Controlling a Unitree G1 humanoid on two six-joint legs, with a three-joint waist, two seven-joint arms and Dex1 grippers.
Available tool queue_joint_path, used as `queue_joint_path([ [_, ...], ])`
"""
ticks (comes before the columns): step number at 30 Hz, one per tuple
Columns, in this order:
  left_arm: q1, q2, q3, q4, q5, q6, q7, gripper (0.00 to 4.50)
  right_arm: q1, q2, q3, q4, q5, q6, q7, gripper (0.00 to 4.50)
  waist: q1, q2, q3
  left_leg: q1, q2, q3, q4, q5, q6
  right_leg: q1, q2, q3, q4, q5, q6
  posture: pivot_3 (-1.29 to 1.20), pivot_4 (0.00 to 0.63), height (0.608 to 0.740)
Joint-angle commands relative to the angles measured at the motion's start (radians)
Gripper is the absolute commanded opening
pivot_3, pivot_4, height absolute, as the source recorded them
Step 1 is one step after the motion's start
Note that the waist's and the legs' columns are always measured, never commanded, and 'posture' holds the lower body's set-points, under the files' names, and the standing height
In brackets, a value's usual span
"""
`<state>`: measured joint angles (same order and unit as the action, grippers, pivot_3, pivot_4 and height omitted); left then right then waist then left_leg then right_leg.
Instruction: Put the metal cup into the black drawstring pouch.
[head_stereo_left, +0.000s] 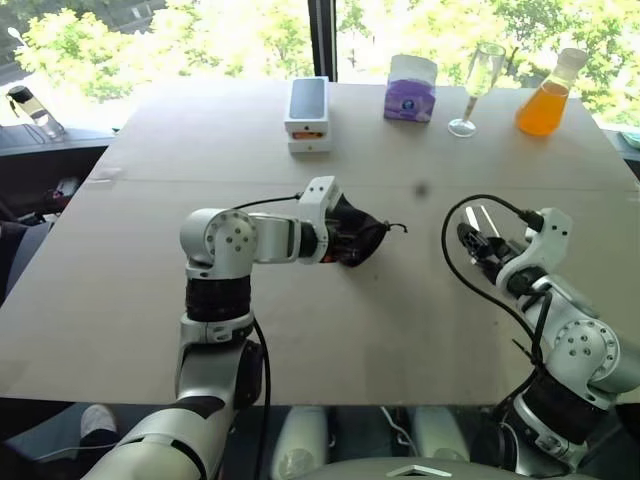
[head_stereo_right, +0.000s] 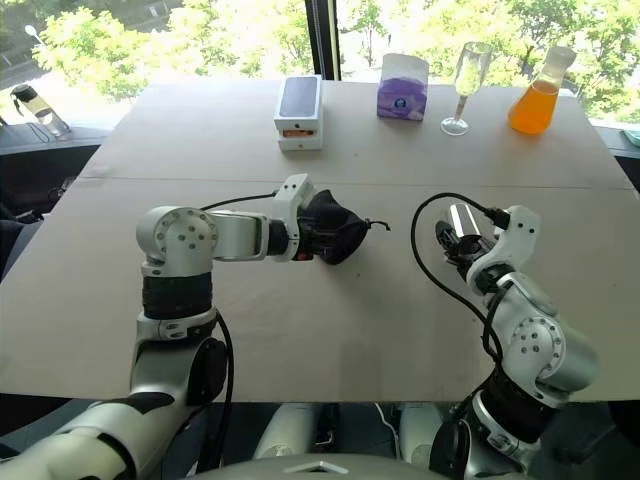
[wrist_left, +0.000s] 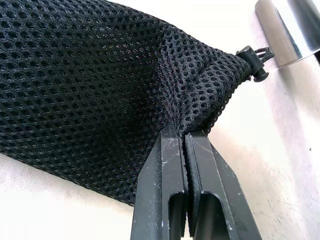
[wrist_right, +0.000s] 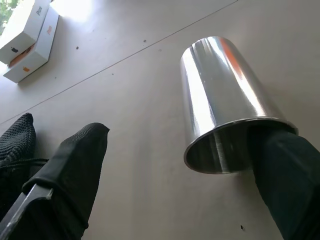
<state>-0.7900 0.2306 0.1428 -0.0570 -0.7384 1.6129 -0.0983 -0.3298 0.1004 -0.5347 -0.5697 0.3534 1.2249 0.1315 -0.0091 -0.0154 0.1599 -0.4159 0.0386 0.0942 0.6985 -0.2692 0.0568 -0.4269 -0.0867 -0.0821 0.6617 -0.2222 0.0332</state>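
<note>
From the head camera, my left gripper (head_stereo_left: 335, 232) pinches the black drawstring pouch (head_stereo_left: 362, 237) mid-table, and the metal cup (head_stereo_left: 482, 222) sits at my right gripper (head_stereo_left: 478, 236). My left wrist shows both fingers clamped on mesh. My right wrist shows the fingers (wrist_right: 75, 170) spread, one tip inside the cup's rim.

Strong daylight pours in from the windows (head_stereo_left: 230, 40) beyond the far edge of the bench (head_stereo_left: 150, 300), washing the foliage outside nearly white. The benchtop is evenly lit, with a bright glare patch at its far end. The metal cup (wrist_right: 225, 100) carries sharp streaked highlights. The black drawstring pouch (wrist_left: 100, 85) mesh is crisp.
</note>
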Motion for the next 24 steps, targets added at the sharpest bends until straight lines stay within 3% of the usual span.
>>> queue_joint_path([
  [1, -0.007, 0.003, -0.001, -0.017, -0.035, 0.001, 0.018, 0.0, 0.008, -0.015, 0.044, 0.037, 0.006, -0.127, -0.002, 2.85, -0.003, 0.0, 0.0, 0.0, 0.0, 0.0, 0.0, 0.0, 0.0, 0.0, 0.0, 0.0, 0.0, 0.0, 0.0, 0.0, 0.15, 0.737],
  [3, -0.011, 0.0, 0.0, -0.013, -0.041, 0.001, 0.027, 0.0, 0.015, -0.025, 0.062, 0.063, 0.018, -0.175, 0.008, 1.69, -0.005, 0.0, 0.0, 0.0, 0.0, 0.0, 0.0, 0.0, 0.0, 0.0, 0.0, 0.0, 0.0, 0.0, 0.0, 0.0, 0.15, 0.737],
  [7, -0.017, -0.005, 0.002, -0.005, -0.045, 0.001, 0.037, 0.0, 0.032, -0.061, 0.074, 0.049, 0.075, -0.188, 0.035, 0.17, -0.004, 0.0, 0.0, 0.0, 0.0, 0.0, -0.001, 0.0, 0.0, 0.0, 0.0, 0.0, 0.0, 0.0, 0.0, 0.0, 0.15, 0.737],
  [8, -0.022, -0.012, 0.007, 0.004, -0.044, 0.001, 0.039, 0.0, 0.056, -0.114, 0.105, 0.001, 0.121, -0.166, 0.104, 0.04, -0.004, 0.0, 0.0, 0.0, 0.0, 0.0, -0.001, 0.0, 0.0, 0.0, 0.0, 0.0, 0.0, 0.0, 0.0, 0.0, 0.15, 0.737],
  [11, -0.036, -0.028, 0.014, 0.026, -0.039, 0.001, 0.045, 0.0, 0.11, -0.216, 0.159, -0.116, 0.279, -0.079, 0.235, 0.04, -0.001, 0.002, 0.001, 0.0, 0.0, 0.0, -0.001, 0.0, 0.0, 0.0, -0.001, 0.0, -0.001, 0.0, 0.0, 0.0, 0.15, 0.737],
  [17, -0.042, -0.028, 0.011, 0.04, -0.044, 0.001, 0.046, 0.0, 0.152, -0.276, 0.2, -0.212, 0.501, 0.03, 0.259, 0.04, -0.004, 0.002, 0.001, 0.001, 0.0, 0.0, -0.003, 0.0, 0.0, 0.0, 0.001, 0.0, -0.001, 0.0, 0.0, 0.0, 0.15, 0.737],
  [24, -0.04, -0.015, 0.008, 0.035, -0.076, 0.001, 0.047, 0.0, 0.19, -0.323, 0.334, -0.173, 0.474, -0.008, 0.217, 0.04, 0.001, 0.001, 0.002, 0.0, 0.0, -0.001, -0.003, 0.0, 0.0, 0.0, 0.0, 0.0, -0.003, 0.0, 0.0, 0.0, 0.15, 0.737],
])
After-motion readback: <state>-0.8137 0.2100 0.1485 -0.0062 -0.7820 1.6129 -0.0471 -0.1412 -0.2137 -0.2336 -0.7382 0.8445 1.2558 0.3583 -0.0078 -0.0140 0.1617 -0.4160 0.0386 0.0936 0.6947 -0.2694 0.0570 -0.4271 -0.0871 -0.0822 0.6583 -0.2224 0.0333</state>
